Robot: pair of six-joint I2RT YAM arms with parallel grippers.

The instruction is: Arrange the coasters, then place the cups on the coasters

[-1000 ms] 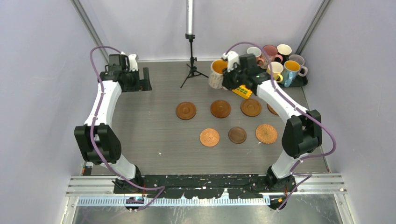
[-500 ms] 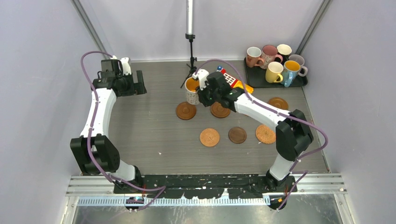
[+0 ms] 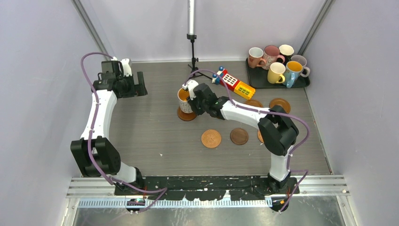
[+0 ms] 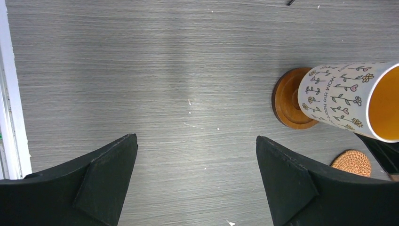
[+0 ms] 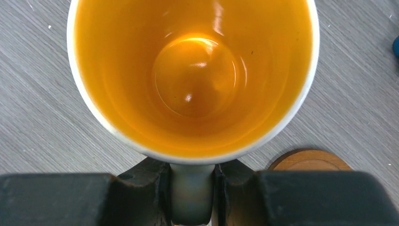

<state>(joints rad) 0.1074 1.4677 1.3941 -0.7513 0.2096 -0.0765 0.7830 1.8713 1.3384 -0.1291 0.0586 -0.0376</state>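
Barely begun: the right gripper (image 5: 193, 200), clamped on the handle of the white flower-patterned mug (image 3: 183, 101), holds it upright over the leftmost wooden coaster (image 4: 286, 101); whether the base has touched down cannot be told. Across the table the other coasters (image 3: 211, 138) lie spread out, while six mugs (image 3: 277, 66) stand on the black tray (image 3: 301, 84) at the far right, all yet to be placed. The left gripper (image 4: 195, 141) hangs wide apart, empty.

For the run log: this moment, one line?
right fingers: shut on handle of white flowered ceramic mug | mug: over round brown wooden coaster | left fingers: open
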